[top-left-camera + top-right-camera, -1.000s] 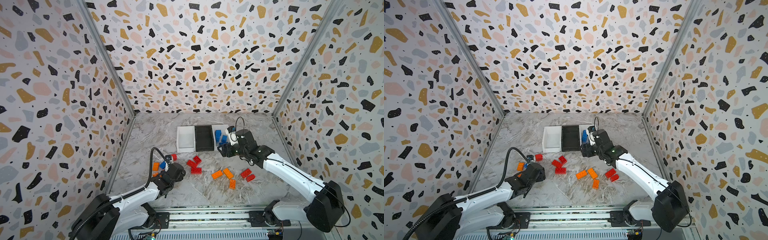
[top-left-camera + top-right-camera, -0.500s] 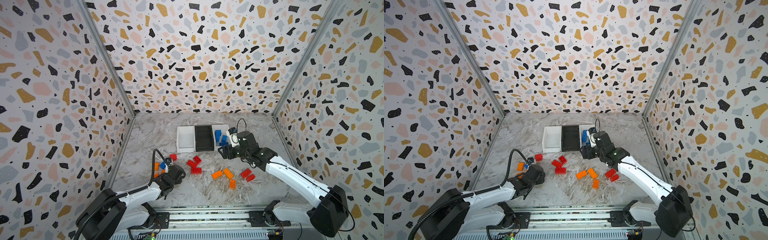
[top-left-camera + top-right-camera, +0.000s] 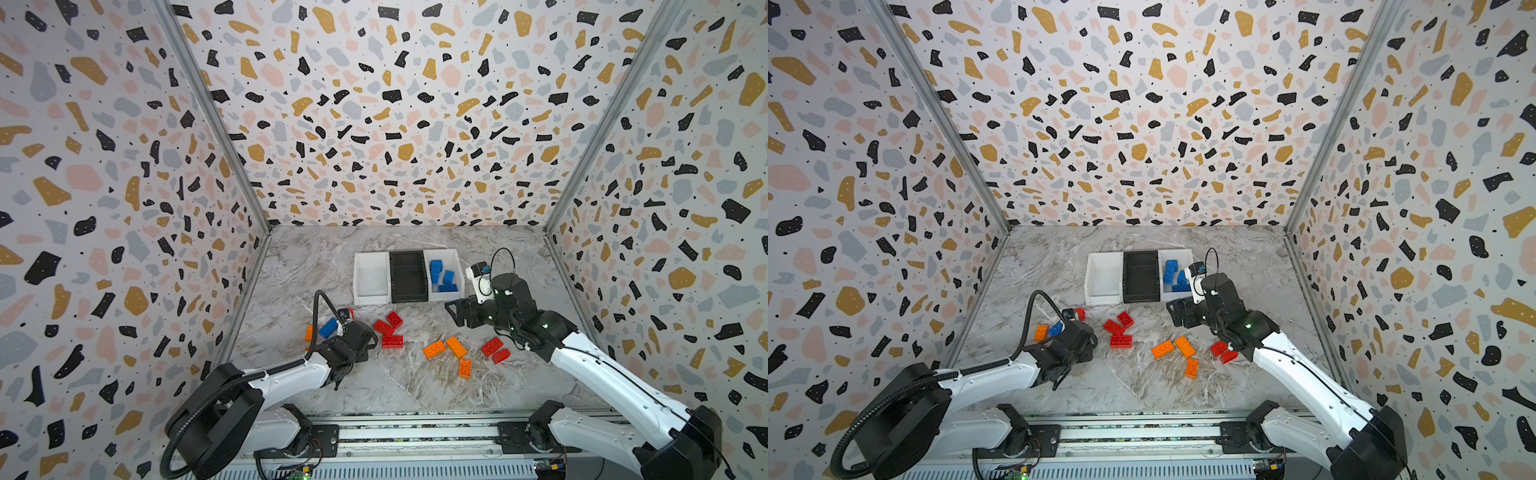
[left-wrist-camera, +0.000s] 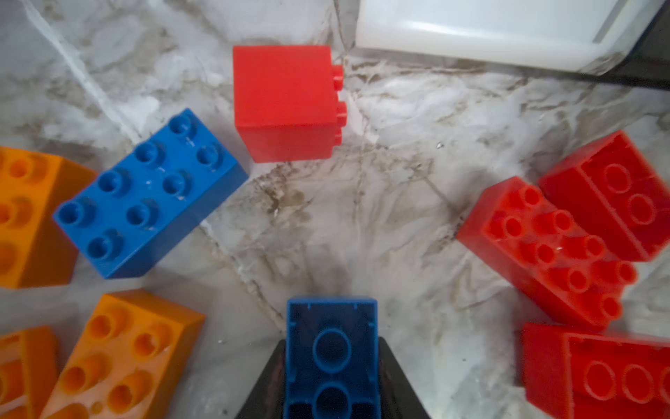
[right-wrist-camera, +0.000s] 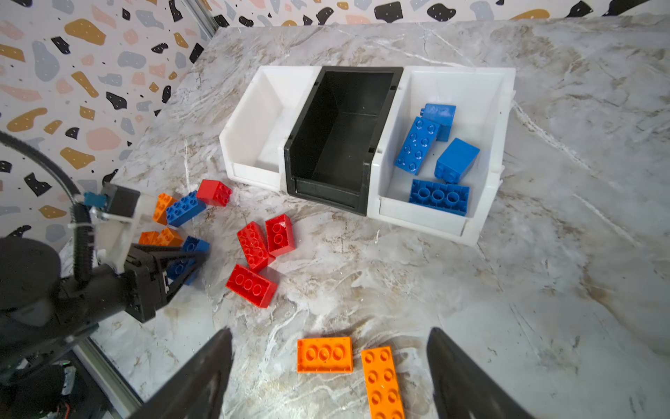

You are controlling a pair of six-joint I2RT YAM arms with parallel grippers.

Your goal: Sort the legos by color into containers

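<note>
Presently we find the pick-up of a blue piece in hand. The left fingers (image 4: 270, 391) are clamped on a blue brick (image 4: 331, 326), its hollow underside facing the wrist camera, at the near left of the counter (image 3: 415, 386). We cannot tell whether it is clear of the surface. Beside it lie orange bricks (image 4: 123, 355), a second loose blue brick (image 4: 148, 196) and a red brick (image 4: 286, 105) tipped on its side.

We judge the sorting to be at an early stage. The right white bin (image 5: 489, 119) holds four blue bricks (image 5: 438, 197), while the black bin (image 5: 344, 138) and the left white bin (image 5: 261, 119) hold none. The next move, in our judgement, calls for a straight lift. The brick then needs carrying far and right over the red cluster (image 5: 255, 246) to the right white bin, with release only above its rim.

The left arm (image 3: 286, 374) is stretched low from the near rail (image 3: 415, 432), wrist pitched down. The right arm (image 3: 602, 365) is raised just near of the right white bin. The right fingers (image 5: 199, 381) are wide apart and hold nothing, above two more orange bricks (image 5: 324, 354). That arm stands close to the carry path, so clearance needs watching.
</note>
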